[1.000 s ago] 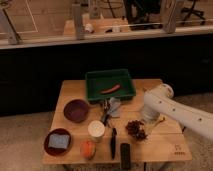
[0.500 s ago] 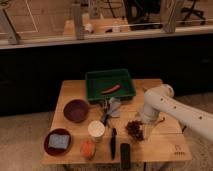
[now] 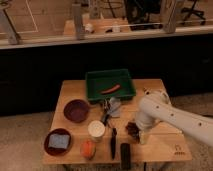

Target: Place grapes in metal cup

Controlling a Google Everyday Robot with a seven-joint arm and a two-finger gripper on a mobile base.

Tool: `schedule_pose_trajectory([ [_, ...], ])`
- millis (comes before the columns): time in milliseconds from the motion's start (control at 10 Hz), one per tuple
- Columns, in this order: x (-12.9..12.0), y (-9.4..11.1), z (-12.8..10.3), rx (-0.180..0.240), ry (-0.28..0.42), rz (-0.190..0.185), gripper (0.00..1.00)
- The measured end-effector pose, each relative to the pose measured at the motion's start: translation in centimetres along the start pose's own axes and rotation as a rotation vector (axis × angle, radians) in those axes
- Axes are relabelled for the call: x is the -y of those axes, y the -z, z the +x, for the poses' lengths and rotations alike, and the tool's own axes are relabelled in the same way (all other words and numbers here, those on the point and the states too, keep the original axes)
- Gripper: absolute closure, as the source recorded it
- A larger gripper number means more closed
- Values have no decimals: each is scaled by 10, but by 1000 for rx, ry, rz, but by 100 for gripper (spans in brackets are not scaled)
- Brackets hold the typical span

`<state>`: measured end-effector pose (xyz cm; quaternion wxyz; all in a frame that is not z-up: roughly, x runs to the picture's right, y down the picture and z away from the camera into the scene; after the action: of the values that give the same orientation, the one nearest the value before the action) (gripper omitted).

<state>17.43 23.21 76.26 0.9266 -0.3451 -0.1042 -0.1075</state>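
The grapes (image 3: 132, 128), a dark reddish bumpy cluster, lie on the wooden table (image 3: 165, 150) right of centre. My white arm comes in from the right and bends down, with the gripper (image 3: 142, 135) low at the right side of the grapes, very close to them. I cannot tell if it touches them. The metal cup (image 3: 114, 106), small and pale grey, stands just in front of the green tray, up and to the left of the grapes.
A green tray (image 3: 93, 85) at the back holds a red elongated item (image 3: 111, 89). A purple bowl (image 3: 76, 110), a cream-topped cup (image 3: 96, 129), an orange fruit (image 3: 88, 148), a dark bowl (image 3: 50, 145) with a blue sponge and two black objects (image 3: 113, 142) fill the left and front.
My arm has shifted a little left toward the grapes. The grapes and the other things have stayed in place.
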Motion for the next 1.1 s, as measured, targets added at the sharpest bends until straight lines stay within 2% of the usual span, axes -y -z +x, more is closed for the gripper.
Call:
schedule_pose_trajectory([
  [300,7,-4,-4,3,15,39,20],
  [700,10,-26,-2,-20,38,46,22],
  [1000,12,-38,-2,-21,60,54,48],
  [1100,12,-39,-2,-25,66,57,60],
])
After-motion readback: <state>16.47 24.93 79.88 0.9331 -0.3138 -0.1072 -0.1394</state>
